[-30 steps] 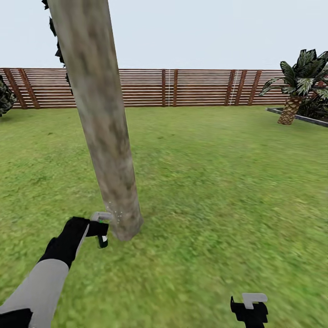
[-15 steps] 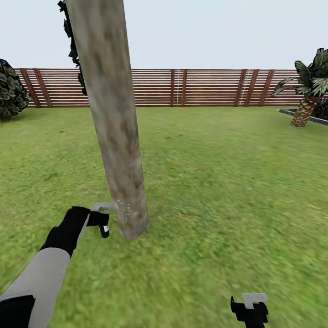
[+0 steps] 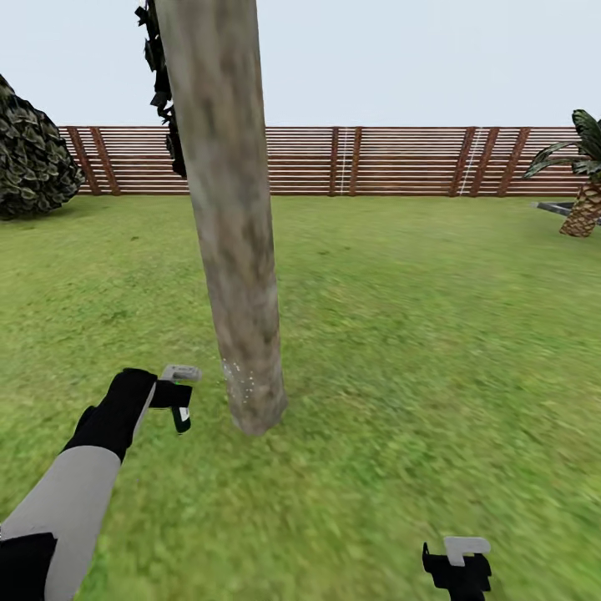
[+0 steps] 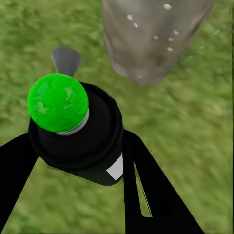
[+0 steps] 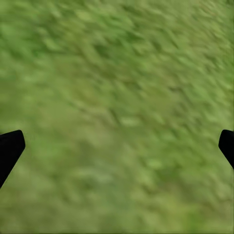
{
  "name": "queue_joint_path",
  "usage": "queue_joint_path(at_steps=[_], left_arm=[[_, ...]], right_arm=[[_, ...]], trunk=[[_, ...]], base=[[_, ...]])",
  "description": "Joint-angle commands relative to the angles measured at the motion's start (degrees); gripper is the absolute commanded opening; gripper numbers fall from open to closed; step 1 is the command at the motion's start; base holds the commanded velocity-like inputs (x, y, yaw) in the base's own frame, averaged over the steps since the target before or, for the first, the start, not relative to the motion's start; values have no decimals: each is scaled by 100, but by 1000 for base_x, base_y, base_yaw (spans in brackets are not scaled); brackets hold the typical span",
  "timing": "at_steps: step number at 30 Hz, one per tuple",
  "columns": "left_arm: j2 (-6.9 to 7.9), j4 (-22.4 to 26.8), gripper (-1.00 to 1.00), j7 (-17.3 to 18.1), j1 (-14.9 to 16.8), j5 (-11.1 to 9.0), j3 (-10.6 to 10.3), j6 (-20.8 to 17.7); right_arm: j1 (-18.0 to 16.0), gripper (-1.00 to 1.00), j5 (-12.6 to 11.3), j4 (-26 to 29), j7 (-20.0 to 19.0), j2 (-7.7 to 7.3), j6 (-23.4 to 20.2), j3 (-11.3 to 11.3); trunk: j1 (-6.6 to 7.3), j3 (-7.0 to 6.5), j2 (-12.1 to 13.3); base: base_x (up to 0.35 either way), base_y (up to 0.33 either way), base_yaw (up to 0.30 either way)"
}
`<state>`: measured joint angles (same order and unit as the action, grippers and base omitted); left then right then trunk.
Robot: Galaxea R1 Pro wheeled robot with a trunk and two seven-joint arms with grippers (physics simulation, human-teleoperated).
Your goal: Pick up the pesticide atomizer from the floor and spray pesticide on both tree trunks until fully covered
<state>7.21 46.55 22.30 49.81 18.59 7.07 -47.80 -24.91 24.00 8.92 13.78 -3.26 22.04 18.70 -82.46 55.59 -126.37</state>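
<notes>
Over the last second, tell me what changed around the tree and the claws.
The head view swung left: the tree trunk, fence and palm slid right in frame, and a dark bush came into view. The left claw, shut on the pesticide atomizer, stayed aimed at the trunk's base, white droplets speckling it. The right claw stayed low and open over grass.
</notes>
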Motion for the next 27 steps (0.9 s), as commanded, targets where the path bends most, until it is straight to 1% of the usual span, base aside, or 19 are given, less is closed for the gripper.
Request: queue_joint_path(at_steps=[1,6,24,27], left_arm=[[-27,50,-100,57,3,69,14,-11],[-77,113,-100,55,2,66,14,-10],[-71,117,-100,55,-32,74,14,-10],[-71,117,-100,55,-33,75,14,-10]], right_arm=[[-5,100,61,-10,20,1,20,37],[-5,100,61,-13,20,1,20,37],[-5,100,61,-5,20,1,20,37],[-5,100,61,-5,20,1,20,37]], trunk=[[1,5,-2],[1,5,-2],[1,5,-2],[1,5,-2]], base=[[0,-17,17],[35,-194,4],[12,-272,0],[0,-275,112]])
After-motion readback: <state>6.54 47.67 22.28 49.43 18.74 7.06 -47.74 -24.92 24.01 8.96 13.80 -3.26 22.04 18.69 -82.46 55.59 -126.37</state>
